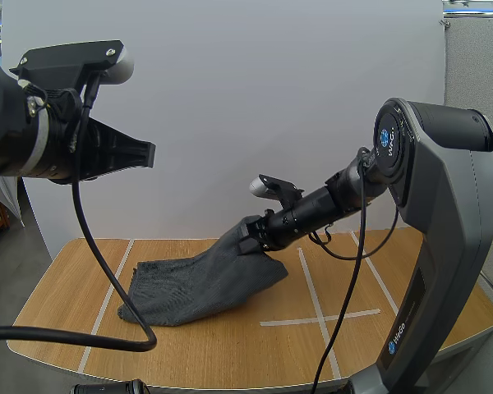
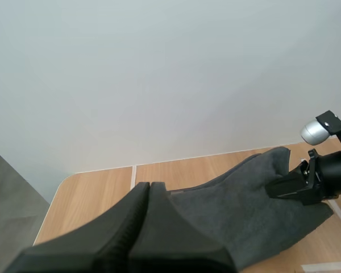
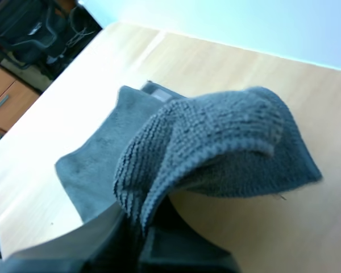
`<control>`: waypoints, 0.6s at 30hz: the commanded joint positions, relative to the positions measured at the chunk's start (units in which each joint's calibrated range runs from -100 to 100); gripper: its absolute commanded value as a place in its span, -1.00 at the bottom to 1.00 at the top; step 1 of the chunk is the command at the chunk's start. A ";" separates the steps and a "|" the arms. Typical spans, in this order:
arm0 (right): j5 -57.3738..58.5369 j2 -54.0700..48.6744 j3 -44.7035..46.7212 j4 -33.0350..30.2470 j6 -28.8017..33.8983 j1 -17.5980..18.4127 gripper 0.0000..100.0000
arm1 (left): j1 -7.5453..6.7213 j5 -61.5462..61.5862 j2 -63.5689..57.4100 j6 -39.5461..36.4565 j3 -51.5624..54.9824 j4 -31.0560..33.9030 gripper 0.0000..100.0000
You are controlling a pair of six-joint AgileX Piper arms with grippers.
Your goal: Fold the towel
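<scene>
Closest to the high camera, my left gripper (image 1: 146, 154) hangs high over the wooden table (image 1: 230, 353), its fingers pressed together on nothing, well apart from the dark grey towel (image 1: 189, 287) below. Most of the towel lies flat on the table's left half, while its right edge slopes up off the wood. My right gripper (image 1: 248, 236) pinches that lifted edge between its tips, and the cloth drapes over them.
</scene>
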 commanded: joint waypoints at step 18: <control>-22.27 2.43 -5.15 1.04 3.94 15.19 -1.00 | 0.07 5.19 -0.12 -0.61 -0.53 5.12 -1.00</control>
